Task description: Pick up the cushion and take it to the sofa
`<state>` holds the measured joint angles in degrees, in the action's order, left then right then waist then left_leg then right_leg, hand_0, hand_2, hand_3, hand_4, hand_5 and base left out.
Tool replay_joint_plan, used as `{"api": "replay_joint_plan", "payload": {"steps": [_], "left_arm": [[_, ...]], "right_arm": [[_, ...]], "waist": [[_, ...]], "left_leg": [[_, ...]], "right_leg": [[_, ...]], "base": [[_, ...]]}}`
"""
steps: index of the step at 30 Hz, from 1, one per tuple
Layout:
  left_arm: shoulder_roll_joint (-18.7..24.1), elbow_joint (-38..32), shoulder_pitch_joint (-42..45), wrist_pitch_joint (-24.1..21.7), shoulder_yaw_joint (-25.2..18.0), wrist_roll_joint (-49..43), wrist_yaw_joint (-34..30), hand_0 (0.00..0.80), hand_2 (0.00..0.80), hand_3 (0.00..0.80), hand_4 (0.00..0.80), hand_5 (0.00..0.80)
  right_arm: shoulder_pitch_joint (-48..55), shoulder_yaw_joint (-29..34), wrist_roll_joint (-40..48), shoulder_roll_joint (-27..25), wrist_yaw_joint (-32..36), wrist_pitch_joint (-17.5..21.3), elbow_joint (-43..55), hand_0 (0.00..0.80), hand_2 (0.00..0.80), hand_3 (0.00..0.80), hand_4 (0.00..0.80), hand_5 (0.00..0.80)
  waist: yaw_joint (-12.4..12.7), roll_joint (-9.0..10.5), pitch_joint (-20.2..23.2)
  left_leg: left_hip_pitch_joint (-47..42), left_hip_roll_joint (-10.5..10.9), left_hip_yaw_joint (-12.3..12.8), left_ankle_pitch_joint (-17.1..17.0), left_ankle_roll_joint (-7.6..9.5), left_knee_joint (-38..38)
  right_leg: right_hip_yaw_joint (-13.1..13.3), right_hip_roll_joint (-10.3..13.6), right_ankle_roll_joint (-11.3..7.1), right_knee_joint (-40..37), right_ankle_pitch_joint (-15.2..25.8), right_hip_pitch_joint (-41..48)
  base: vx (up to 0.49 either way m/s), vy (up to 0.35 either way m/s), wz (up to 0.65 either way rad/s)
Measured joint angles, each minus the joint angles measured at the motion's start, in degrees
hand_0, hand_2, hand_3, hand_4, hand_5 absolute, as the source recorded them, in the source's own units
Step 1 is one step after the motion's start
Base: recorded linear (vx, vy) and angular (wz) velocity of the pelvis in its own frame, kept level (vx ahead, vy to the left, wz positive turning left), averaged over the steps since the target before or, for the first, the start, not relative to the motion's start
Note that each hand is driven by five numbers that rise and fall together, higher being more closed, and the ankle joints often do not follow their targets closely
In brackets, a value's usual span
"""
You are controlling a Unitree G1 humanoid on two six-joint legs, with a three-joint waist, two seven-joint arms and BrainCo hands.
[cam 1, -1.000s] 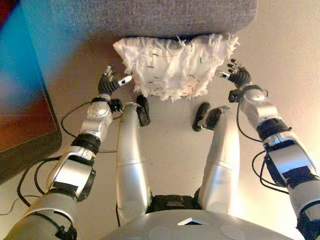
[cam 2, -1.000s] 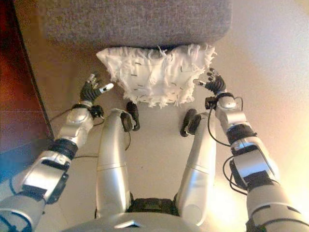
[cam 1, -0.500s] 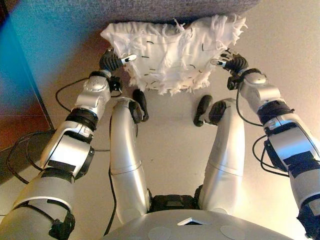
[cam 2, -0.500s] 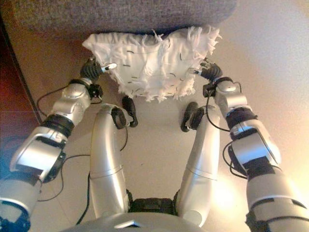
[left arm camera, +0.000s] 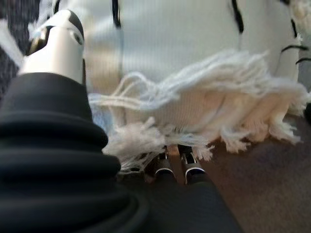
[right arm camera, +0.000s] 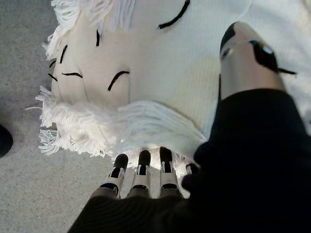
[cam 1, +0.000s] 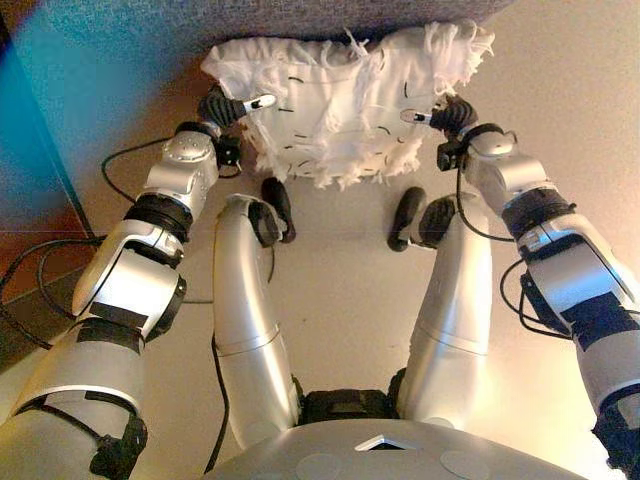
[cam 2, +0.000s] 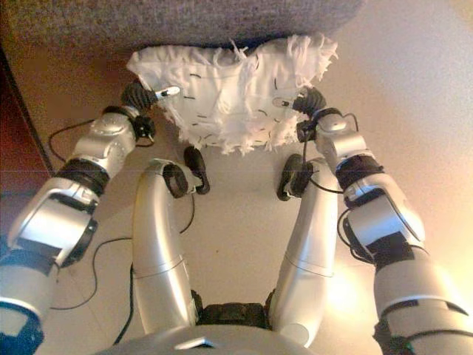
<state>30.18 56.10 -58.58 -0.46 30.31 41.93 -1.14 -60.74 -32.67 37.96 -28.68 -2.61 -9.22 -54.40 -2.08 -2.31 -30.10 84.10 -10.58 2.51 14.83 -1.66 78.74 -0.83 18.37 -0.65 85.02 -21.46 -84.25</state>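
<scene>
A white fringed cushion (cam 1: 340,110) with short black dashes lies on the floor against the foot of the grey sofa (cam 1: 300,15). My left hand (cam 1: 222,105) is at its left edge, thumb (left arm camera: 56,43) straight over the top and fingers (left arm camera: 187,167) reaching into the fringe below. At the cushion's right edge is my right hand (cam 1: 455,115); its thumb (right arm camera: 243,53) lies over the fabric and its straight fingertips (right arm camera: 141,170) touch the fringe. Neither hand is curled round the cushion (right arm camera: 146,73).
The sofa's (cam 2: 148,22) grey front fills the top of the eye views. A dark reddish-brown piece of furniture (cam 2: 13,126) stands at my left. Beige floor (cam 1: 560,80) spreads to the right of the cushion.
Both hands have closed in from beside the cushion onto its left and right edges, thumbs now over the fabric. The camera has dipped closer to the cushion.
</scene>
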Motion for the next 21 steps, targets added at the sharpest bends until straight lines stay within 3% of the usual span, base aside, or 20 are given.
{"api": "replay_joint_plan", "payload": {"steps": [1, 2, 3, 15, 21], "left_arm": [[0.0, 0.0, 0.0, 0.0, 0.0, 0.0, -0.5, 0.8, 0.8, 0.8, 0.8, 0.8], [0.0, -0.1, 0.0, -0.1, 0.0, 0.0, -0.8, 0.8, 0.8, 0.8, 0.8, 0.8], [0.1, -0.3, 0.0, -0.2, 0.0, 0.0, -1.0, 0.8, 0.8, 0.8, 0.8, 0.8], [-0.6, -2.0, 1.2, -1.0, 0.9, 0.0, -2.2, 0.8, 0.8, 0.8, 0.8, 0.8], [-1.9, -5.8, 9.2, -4.9, -1.0, -0.2, -2.4, 0.8, 0.8, 0.8, 0.8, 0.8]], "right_arm": [[0.0, 0.0, 0.0, 0.1, -0.2, 0.0, 0.1, 0.138, 0.138, 0.138, 0.138, 0.138], [0.0, 0.0, 0.1, 0.1, -0.4, 0.0, 0.3, 0.744, 0.744, 0.744, 0.744, 0.744], [0.0, 0.0, 0.2, 0.1, -0.5, 0.0, 0.4, 0.8, 0.8, 0.8, 0.8, 0.8], [2.8, 0.0, 1.8, -0.3, -2.9, 0.1, 2.7, 0.8, 0.8, 0.8, 0.8, 0.8], [10.5, 0.3, 2.0, 0.2, -5.0, 2.4, 7.4, 0.8, 0.8, 0.8, 0.8, 0.8]], "waist": [[0.0, 0.0, 0.0], [0.0, 0.0, 0.0], [0.0, 0.0, 0.0], [0.0, -0.09, -0.3], [-0.1, -0.07, -0.3]], "left_leg": [[0.0, -0.2, 0.1, -0.1, 0.12, 0.1], [0.1, -0.3, 0.2, -0.1, 0.23, 0.1], [0.1, -0.3, 0.3, -0.2, 0.32, 0.1], [0.0, -0.7, 0.4, 1.2, 1.2, 3.7], [-6.7, -1.6, 2.1, 0.9, 1.26, -1.6]], "right_leg": [[0.0, 0.1, -0.05, 0.2, 0.0, 0.0], [0.1, 0.3, -0.11, 0.3, -0.1, -0.1], [0.1, 0.4, -0.28, 0.4, -0.2, -0.2], [0.8, 1.2, -0.49, 3.5, -1.5, 0.5], [0.5, 0.0, -1.34, -2.3, -0.5, 6.6]], "base": [[0.017, -0.009, 0.07], [0.018, -0.012, 0.08], [0.021, -0.01, 0.08], [0.02, -0.003, 0.02], [0.015, 0.002, -0.05]]}}
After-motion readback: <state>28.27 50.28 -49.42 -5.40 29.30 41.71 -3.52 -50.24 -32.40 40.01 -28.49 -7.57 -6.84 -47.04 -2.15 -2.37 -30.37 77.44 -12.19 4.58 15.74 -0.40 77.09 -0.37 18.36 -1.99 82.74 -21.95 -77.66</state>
